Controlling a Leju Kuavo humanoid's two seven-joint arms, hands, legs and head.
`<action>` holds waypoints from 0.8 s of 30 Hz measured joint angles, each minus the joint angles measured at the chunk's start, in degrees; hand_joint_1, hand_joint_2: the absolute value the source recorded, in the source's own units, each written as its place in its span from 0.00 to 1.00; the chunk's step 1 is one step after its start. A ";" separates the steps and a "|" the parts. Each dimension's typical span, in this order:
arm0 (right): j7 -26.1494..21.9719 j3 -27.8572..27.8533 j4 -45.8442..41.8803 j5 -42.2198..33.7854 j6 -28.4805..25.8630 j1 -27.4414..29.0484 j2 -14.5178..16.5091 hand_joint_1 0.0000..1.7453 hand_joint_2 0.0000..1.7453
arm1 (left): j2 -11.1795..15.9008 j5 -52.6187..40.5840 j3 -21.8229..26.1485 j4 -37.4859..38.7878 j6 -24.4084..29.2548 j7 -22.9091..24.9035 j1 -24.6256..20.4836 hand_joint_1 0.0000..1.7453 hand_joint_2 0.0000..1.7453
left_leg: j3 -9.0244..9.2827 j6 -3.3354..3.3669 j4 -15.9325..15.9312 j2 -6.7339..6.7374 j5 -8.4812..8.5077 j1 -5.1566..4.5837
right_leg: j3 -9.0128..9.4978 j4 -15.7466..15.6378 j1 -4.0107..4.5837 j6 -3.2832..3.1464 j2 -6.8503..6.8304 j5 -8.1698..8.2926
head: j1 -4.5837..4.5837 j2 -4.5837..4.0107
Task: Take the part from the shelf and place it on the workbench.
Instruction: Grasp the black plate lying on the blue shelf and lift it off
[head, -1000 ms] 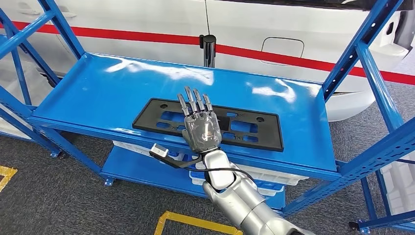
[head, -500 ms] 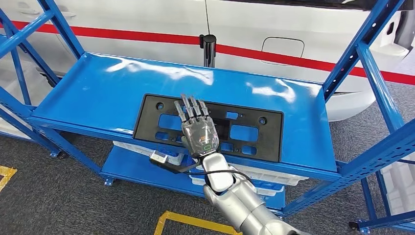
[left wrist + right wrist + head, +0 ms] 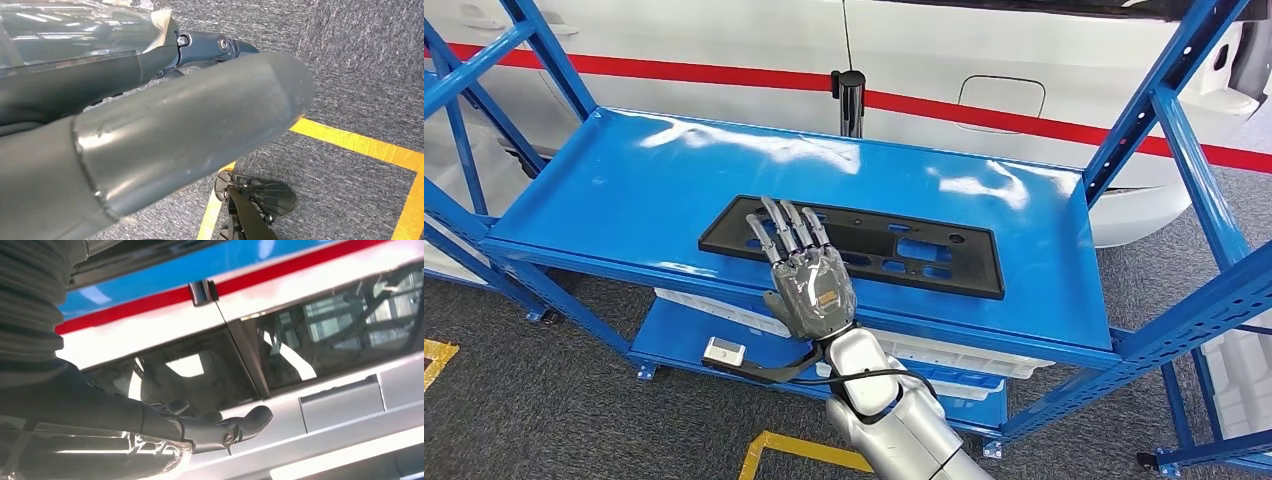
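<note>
- Blue metal shelf [image 3: 624, 190] on grey carpet, a white car [image 3: 1024, 60] behind a red barrier belt behind it; glossy top level carries the task's thing.
- Part [image 3: 894, 245]: flat black plastic plate with rectangular cut-outs and small holes, lying towards the front edge of the top level, long side along that edge.
- Right hand [image 3: 809, 280]: raised from below at the front edge, back of the hand towards the camera, fingers [image 3: 786, 228] straight and slightly spread, tips over the part's left end; whether they touch or grip it cannot be told.
- Right wrist view: dark fingers [image 3: 240, 426] stretched out, with car windows beyond.
- Left hand [image 3: 150, 130]: hanging over the carpet, thick grey thumb close to the lens; nothing seen in it, finger state cannot be told.
- Floor: yellow tape lines [image 3: 794, 450].
- Lower level: white bins [image 3: 954, 360].
</note>
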 joint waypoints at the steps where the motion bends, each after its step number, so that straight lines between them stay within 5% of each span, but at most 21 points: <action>1: -0.10 0.02 -0.37 0.28 -0.27 0.06 -0.10 0.00 1.00 | -0.01 0.00 0.05 0.01 0.10 0.02 0.00 0.00 0.00 | 0.00 0.00 0.00 0.00 0.00 0.00 | 0.00 0.00 0.00 0.00 0.00 0.00 | 0.00 0.00; 24: 8.11 -0.83 16.02 2.70 -3.09 -6.12 0.86 0.00 1.00 | -0.09 -0.15 0.15 0.01 0.91 0.51 -0.02 0.00 0.00 | -0.02 0.00 0.00 0.00 0.00 0.00 | 0.00 0.00 0.00 0.01 0.00 0.01 | 0.00 -0.02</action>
